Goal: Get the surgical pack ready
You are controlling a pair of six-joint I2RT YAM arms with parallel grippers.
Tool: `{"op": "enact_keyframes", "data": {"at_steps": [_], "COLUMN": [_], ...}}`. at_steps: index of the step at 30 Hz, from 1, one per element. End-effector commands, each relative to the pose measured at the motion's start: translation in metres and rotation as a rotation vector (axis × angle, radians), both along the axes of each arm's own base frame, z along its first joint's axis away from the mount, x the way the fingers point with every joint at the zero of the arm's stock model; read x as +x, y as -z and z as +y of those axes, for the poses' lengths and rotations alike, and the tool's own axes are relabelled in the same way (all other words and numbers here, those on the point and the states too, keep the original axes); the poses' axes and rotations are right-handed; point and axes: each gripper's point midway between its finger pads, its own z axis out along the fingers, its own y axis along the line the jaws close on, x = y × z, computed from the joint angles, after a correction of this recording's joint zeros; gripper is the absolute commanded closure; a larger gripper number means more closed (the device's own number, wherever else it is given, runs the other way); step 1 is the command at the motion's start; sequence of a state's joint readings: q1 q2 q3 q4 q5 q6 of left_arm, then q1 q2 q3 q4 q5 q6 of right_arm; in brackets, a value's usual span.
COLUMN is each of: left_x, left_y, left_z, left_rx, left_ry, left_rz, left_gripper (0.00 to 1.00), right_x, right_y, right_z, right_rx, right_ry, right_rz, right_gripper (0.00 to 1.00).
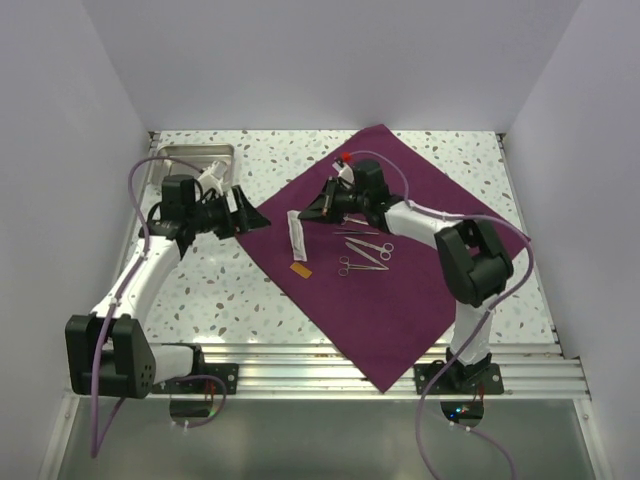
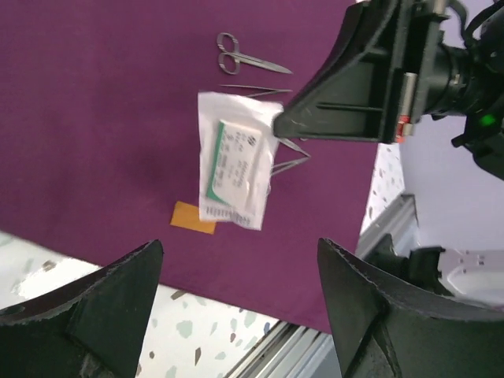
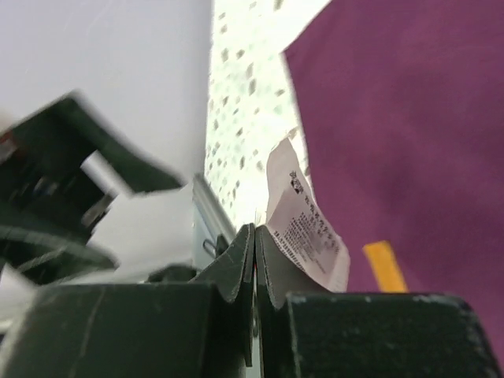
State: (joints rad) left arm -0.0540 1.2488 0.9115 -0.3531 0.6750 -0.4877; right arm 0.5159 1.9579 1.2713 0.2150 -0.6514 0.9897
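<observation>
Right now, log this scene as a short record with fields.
surgical pack: purple cloth spread flat, diamond-wise on the speckled table
on cloth: orange tag, scissors, other steel instruments
left gripper: jaws open, near the cloth's left corner
right gripper: jaws shut, holding the white packet up by its corner
metal tray: far left, off the cloth

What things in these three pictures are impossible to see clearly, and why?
- Print on the white packet: too small in the top view, blurred in both wrist views.
- Instruments: thin and overlapping in the top view; the right gripper covers some in the left wrist view.
- Metal tray: the left arm hides its near part in the top view.
</observation>
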Motion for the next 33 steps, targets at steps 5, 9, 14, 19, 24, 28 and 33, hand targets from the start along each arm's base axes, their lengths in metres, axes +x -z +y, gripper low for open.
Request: {"op": "enact_keyframes", "data": {"at_steps": [5, 9, 14, 19, 24, 28, 33], "left_x": [-0.015, -0.037, -0.060, -0.072, -0.079, -0.074, -0.064], "left_y": [-0.030, -0.043, -0.038, -0.039, -0.032, -0.026, -0.027], "left_z": [-0.040, -0.060, -0.076, -0.087, -0.094, -0.097, -0.101], "left_rx": [-0.235, -0.330, -0.371, -0.445, -0.478, -0.495, -0.509], "left_ry": [0.284, 0.430, 0.510, 0.547, 0.591, 0.590, 0.588], "left_rz": [-0.158, -0.241, -0.254, -0.233, -0.184, -0.167, -0.167], "left_gripper": [0.15, 0.15, 0.16, 0.19, 0.25, 0.33, 0.54], "right_x": [-0.069, -0.087, -0.099, -0.103, -0.099, -0.096, -0.092], "right_y": [-0.069, -0.101, -0.118, -0.124, -0.126, -0.131, -0.127], "right_z": [-0.022, -0.029, -0.033, -0.034, -0.032, -0.028, -0.024], "right_rx": [0.060, 0.110, 0.127, 0.141, 0.151, 0.161, 0.168], "right_ry": [-0.176, -0.191, -0.219, -0.215, -0.216, -0.228, -0.235], "right_rz": [-0.110, -0.157, -0.156, -0.156, -0.146, -0.144, -0.128], "right_gripper": [1.00, 1.00, 1.00, 1.00, 1.00, 1.00, 1.00]}}
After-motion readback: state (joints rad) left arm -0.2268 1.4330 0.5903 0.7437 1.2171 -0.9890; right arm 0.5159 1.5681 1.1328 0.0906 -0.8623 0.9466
